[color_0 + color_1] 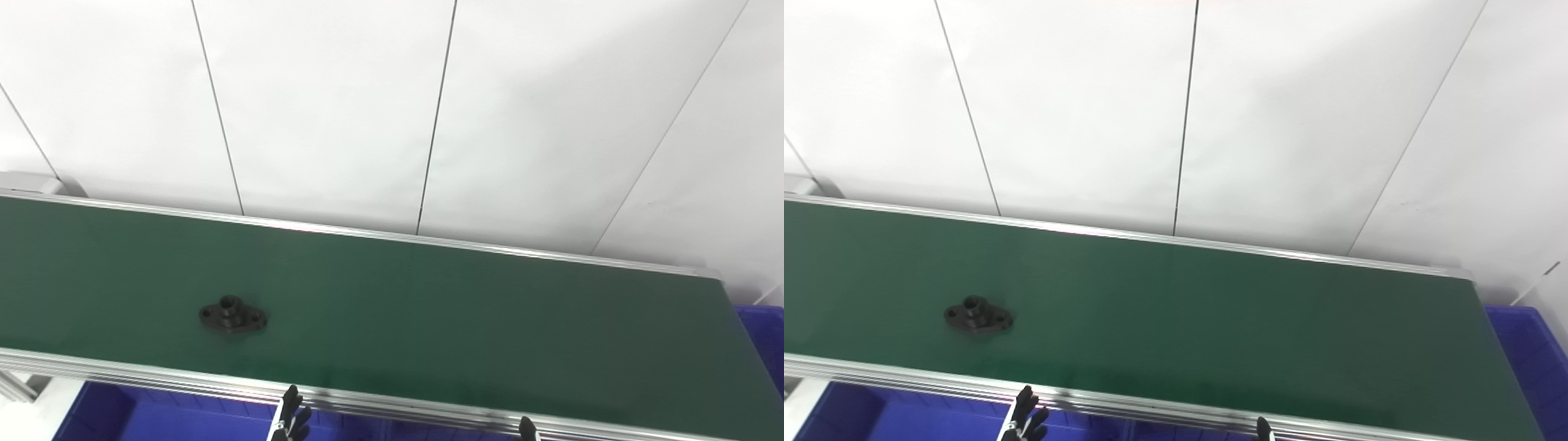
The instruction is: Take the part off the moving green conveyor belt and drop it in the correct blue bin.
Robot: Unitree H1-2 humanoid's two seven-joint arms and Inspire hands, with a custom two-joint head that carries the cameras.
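Note:
A black flanged part with a raised hub and two bolt holes lies flat on the green conveyor belt, left of centre; it also shows in the right eye view. Only the dark fingertips of my left hand poke up at the bottom edge, below the belt's near rail, apart and holding nothing. A single fingertip of my right hand shows at the bottom edge; its state is hidden. Both hands are clear of the part.
A blue bin sits below the belt's near rail at the bottom left. Another blue bin stands past the belt's right end. Aluminium rails edge the belt. White wall panels rise behind.

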